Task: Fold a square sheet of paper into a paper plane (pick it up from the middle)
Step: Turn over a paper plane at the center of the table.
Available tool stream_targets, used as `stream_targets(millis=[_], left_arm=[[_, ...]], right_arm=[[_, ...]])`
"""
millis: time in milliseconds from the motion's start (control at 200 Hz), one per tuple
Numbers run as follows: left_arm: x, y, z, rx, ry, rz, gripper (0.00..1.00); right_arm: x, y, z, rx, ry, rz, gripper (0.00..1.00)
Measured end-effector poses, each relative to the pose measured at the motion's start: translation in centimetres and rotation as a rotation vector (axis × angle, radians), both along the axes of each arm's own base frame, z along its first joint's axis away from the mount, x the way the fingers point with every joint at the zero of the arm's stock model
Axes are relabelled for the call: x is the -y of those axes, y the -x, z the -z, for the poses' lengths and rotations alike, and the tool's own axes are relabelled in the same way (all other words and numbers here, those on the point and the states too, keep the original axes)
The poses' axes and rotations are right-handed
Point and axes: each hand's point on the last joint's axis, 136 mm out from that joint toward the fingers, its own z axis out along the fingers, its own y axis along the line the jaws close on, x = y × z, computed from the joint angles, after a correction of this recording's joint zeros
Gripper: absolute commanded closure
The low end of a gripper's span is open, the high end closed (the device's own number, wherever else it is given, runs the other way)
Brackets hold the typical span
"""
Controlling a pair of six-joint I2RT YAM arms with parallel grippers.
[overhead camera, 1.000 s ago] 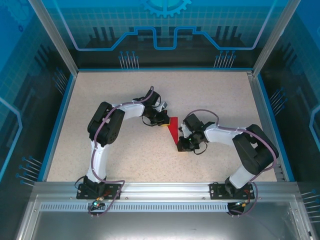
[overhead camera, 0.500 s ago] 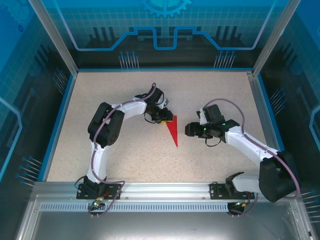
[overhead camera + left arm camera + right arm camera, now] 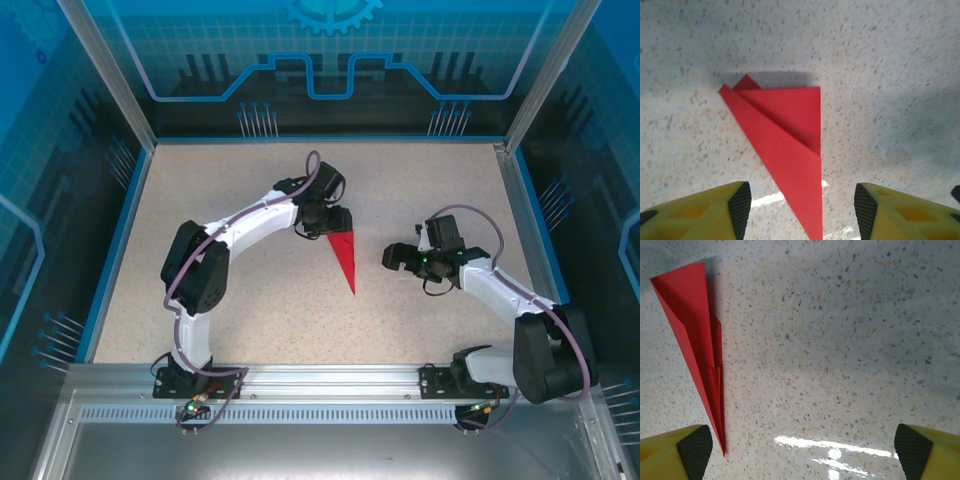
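The left claw [image 3: 802,205] stands open. Its two yellow fingers with dark pads are spread to either side of the paper plane [image 3: 785,130] without pinching it. From above, this left claw [image 3: 328,216] hovers at the wide end of the dart, right beside it. The right claw [image 3: 804,446] is opened very wide and holds nothing, with bare speckled surface between its fingers and the plane's point near its left finger. In the overhead view the right claw [image 3: 392,258] sits off to the right of the paper, apart from it.

The paper plane [image 3: 345,258] lies on the bench [image 3: 250,300] between the two arms. It is a slim red triangle with its wide end away from the robot and its sharp tip pointing toward the near edge. The right wrist camera shows its layered folds stacked along one long side [image 3: 695,330].

Judging by the shape, the folding looks unfinished and the step in hand is a new grip, with the left claw moving to take hold of the paper again. The next move probably calls for closing the left claw at the wide end without pushing the light paper, which would slide easily on this smooth surface.
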Motion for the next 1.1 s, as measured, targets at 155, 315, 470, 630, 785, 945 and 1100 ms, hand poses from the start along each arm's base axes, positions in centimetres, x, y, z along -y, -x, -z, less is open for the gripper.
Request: stream_targets(millis=[155, 315, 470, 630, 785, 945, 1100], left_arm=[[1.9, 0.5, 1.0, -0.011, -0.083, 0.007, 0.38], [2.5, 0.8, 3.6, -0.058, -0.159, 0.016, 0.38], [2.2, 0.9, 5.4, -0.105, -0.226, 0.019, 0.37], [2.4, 0.8, 6.1, -0.126, -0.263, 0.042, 0.37], [2.1, 1.4, 6.5, -0.15, -0.292, 0.055, 0.39], [1.6, 1.7, 6.6, -0.161, -0.317, 0.055, 0.42], [1.2, 2.0, 6.8, -0.164, -0.331, 0.05, 0.48]], right_arm=[[0.1, -0.1, 0.0, 0.007, -0.002, 0.003, 0.01], [0.0, -0.2, 0.3, -0.001, 0.0, 0.003, 0.01], [0.1, -0.2, 0.6, -0.01, 0.002, 0.003, 0.0], [0.1, -0.2, 0.7, -0.013, 0.002, 0.003, 0.01], [0.1, -0.1, 0.8, -0.016, 0.003, 0.003, 0.01], [0.1, -0.1, 1.1, -0.027, 0.006, 0.003, 0.01], [0.1, 0.0, 1.6, -0.045, 0.01, 0.003, 0.01]])
